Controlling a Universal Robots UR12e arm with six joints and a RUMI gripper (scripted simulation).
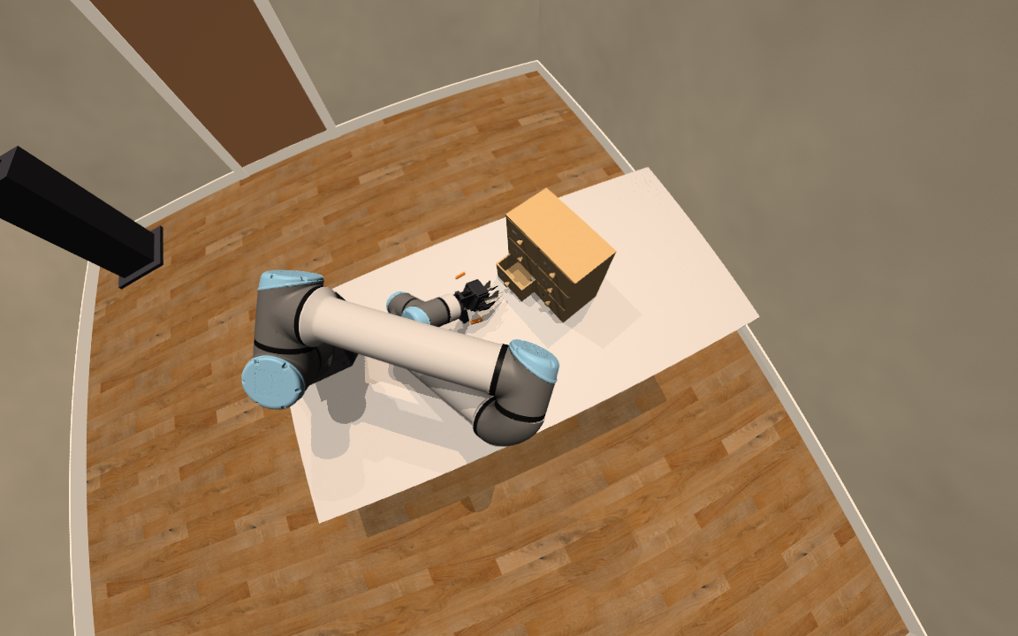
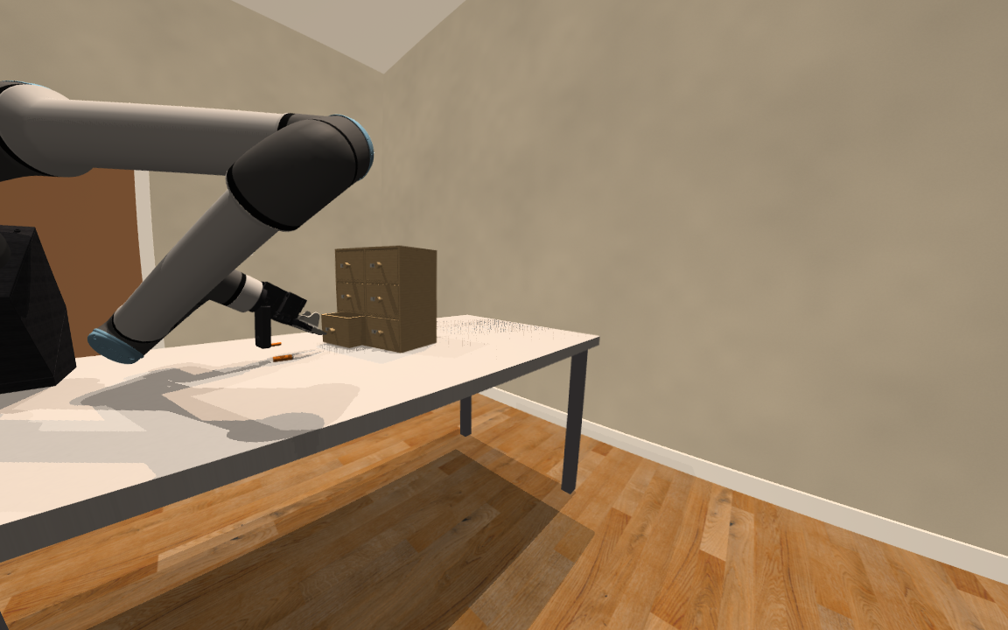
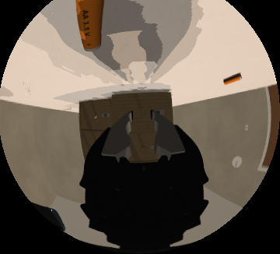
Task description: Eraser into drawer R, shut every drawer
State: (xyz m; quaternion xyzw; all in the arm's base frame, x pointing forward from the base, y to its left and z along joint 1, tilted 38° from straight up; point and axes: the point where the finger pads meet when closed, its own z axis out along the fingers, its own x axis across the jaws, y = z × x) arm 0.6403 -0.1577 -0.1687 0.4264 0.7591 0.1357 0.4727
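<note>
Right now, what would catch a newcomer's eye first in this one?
The big grey arm reaches low across the white table, its gripper right at the front of the one pulled-out bottom drawer of the small wooden chest. The narrowly set fingers hold nothing. Two orange AA batteries lie on the table behind the gripper, one on each side.

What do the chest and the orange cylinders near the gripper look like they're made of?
Chest: looks like wood, matte, with a light tan top, darker brown sides and small brass-coloured knobs. Orange cylinders: AA batteries by the printed marking, probably a smooth wrapped metal casing with greyish ends.
</note>
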